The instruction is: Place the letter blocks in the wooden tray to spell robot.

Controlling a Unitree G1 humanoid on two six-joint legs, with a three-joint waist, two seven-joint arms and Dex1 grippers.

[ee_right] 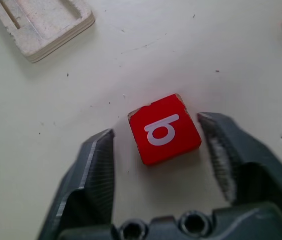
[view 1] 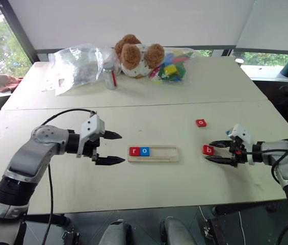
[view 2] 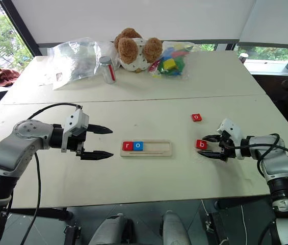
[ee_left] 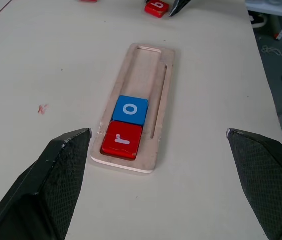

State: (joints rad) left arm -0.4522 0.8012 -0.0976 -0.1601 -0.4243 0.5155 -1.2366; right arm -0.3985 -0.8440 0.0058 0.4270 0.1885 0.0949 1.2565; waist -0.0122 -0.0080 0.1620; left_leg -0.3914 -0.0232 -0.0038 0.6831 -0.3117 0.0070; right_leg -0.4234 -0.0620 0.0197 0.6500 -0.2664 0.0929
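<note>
Right of the tray [view 1: 153, 153], the right gripper [ee_right: 155, 137] brackets the b tile [ee_right: 164, 129], fingers not yet pinching; light, stiff, slick-faced, best taken by opposite edges.

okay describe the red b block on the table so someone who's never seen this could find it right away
Start at the wooden tray in the middle of the white table, then look toward the right gripper. The b block lies between its jaws, red with a white b. The other loose red tile, farther back, reads o.
</note>
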